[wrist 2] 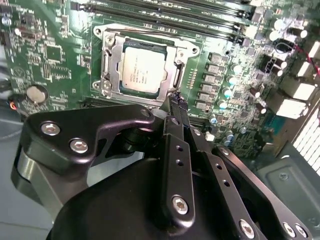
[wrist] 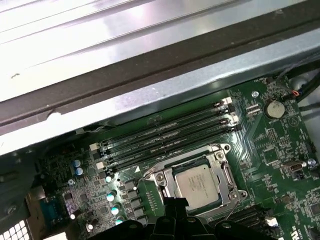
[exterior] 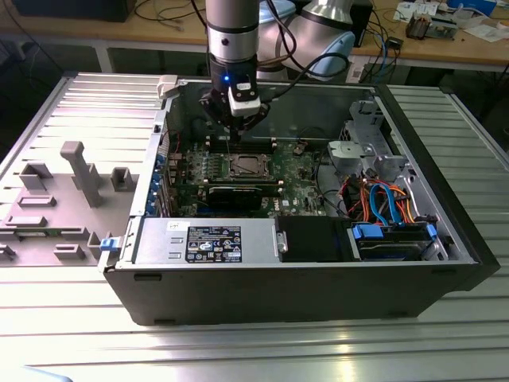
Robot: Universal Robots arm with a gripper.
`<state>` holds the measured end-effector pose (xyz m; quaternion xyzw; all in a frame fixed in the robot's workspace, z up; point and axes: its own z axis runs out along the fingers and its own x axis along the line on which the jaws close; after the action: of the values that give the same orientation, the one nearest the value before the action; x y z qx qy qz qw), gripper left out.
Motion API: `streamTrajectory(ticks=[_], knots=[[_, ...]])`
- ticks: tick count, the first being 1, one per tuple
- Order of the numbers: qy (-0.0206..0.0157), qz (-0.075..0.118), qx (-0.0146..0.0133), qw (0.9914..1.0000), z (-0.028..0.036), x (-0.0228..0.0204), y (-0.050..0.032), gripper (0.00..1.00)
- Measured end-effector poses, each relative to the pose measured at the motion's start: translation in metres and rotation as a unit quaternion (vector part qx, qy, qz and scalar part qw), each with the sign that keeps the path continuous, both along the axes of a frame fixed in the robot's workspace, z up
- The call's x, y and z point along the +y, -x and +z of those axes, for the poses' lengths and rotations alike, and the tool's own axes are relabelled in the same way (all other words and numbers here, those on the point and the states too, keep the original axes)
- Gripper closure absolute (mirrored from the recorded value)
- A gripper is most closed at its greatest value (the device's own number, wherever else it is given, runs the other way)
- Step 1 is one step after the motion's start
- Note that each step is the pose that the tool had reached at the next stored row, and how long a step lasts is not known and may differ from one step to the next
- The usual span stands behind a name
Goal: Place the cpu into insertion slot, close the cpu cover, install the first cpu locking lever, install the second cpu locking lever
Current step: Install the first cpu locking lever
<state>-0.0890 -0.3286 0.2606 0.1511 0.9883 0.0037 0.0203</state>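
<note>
Gripper (wrist 2: 174, 102): you are looking at fingers pressing together, gripping nothing (the body is running off frame in the second wrist view). One cpu (wrist 2: 141, 70) is lying just beyond the tips, sitting in the insertion slot (wrist 2: 105, 76); one cpu cover (wrist 2: 150, 45) is framing it. The levers are proving hard to make out. Four memory slots (wrist: 165, 135) are lying beyond.

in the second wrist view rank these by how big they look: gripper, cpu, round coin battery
1. gripper, largest by far, though it sits closest to the camera, which inflates it
2. cpu
3. coin battery, smallest
</note>
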Motion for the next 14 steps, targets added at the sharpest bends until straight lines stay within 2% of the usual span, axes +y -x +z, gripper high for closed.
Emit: streamTrajectory(ticks=[3,14], knots=[[0.0,0.018,0.0,0.99983,0.0,0.0,0.0,0.89],[0.0,0.019,0.0,0.99982,0.0,0.0,0.0,0.89]])
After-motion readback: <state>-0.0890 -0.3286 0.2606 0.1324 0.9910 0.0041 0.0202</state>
